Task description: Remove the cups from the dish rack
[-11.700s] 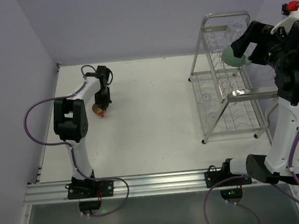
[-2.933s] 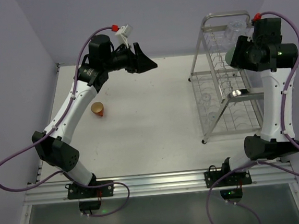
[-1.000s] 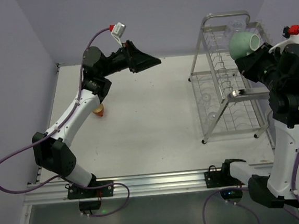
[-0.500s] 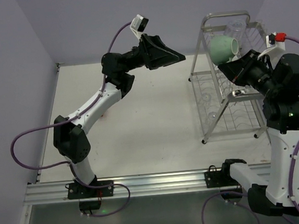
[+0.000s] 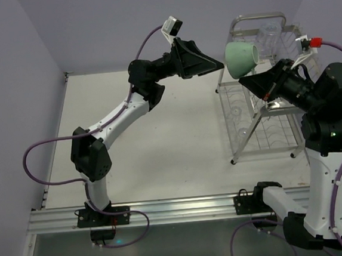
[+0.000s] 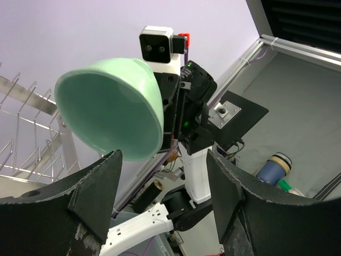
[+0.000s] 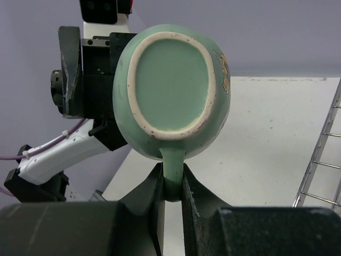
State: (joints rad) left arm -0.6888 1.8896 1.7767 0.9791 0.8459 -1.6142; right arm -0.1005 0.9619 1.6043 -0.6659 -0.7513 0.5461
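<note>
Top view: the right tool [image 5: 247,76] holds the mint-green mug [image 5: 241,57] in the air beside the dish rack [image 5: 260,123], above the desk [image 5: 172,140]. The left tool [image 5: 218,66] faces it, fingers apart. Left wrist view: the mug sits beyond the spread fingers [image 6: 90,197], not touching them. Right wrist view: the fingers [image 7: 152,194] are clamped on the mug's handle.

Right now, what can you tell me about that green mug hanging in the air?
The mint-green mug is held in the air, tipped on its side, beside the top of the dish rack. It looks like glazed ceramic: rounded body, pale unglazed ring around the base, a small yellowish mark on one side. The right hand pinches its handle. Its mouth faces the open left hand, close but seemingly not touching.
</note>
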